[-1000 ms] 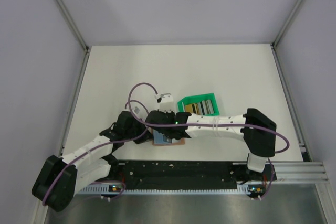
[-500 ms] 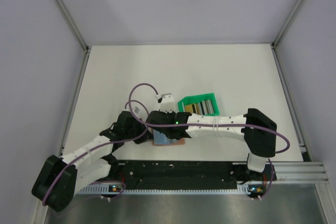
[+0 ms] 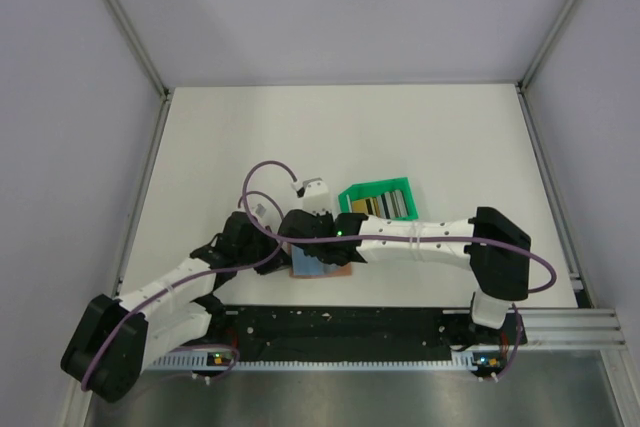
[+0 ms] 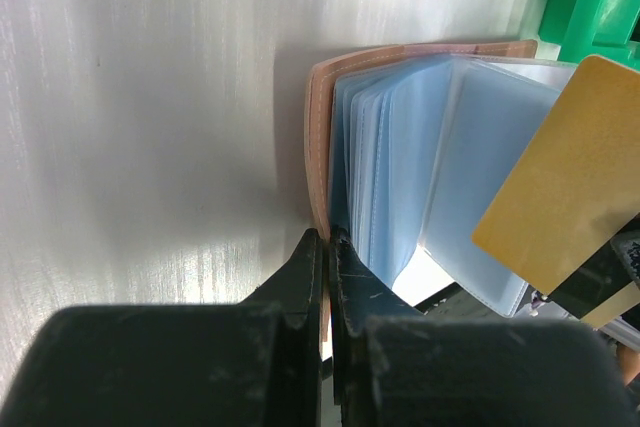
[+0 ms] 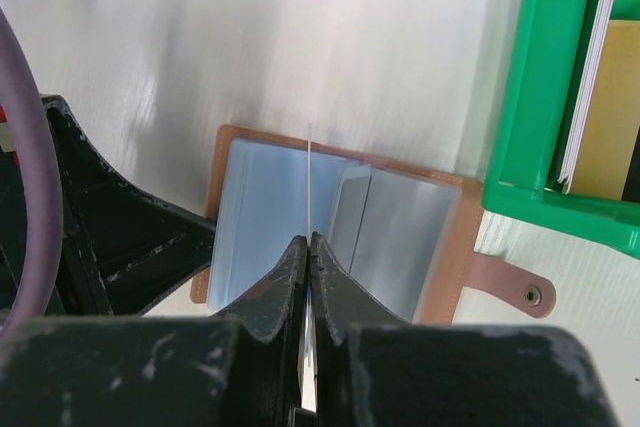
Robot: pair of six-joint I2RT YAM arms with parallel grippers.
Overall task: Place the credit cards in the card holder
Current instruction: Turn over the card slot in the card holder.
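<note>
The tan card holder (image 5: 400, 237) lies open on the table, its clear blue sleeves fanned up (image 4: 400, 147). My left gripper (image 4: 327, 237) is shut on the edge of the holder's left cover. My right gripper (image 5: 308, 239) is shut on a yellow-gold credit card (image 4: 565, 172). The right wrist view shows that card edge-on as a thin line (image 5: 310, 177) above the sleeves. More credit cards (image 5: 605, 117) stand in the green tray. In the top view both grippers meet over the holder (image 3: 322, 269).
The green plastic tray (image 5: 515, 97) stands just right of the holder, close to its strap with the snap (image 5: 515, 287). The top view puts the tray (image 3: 378, 192) behind the right arm. A purple cable (image 3: 262, 179) loops over the left wrist.
The right arm has shifted slightly to the right with the card. The left gripper and the holder have not moved.
</note>
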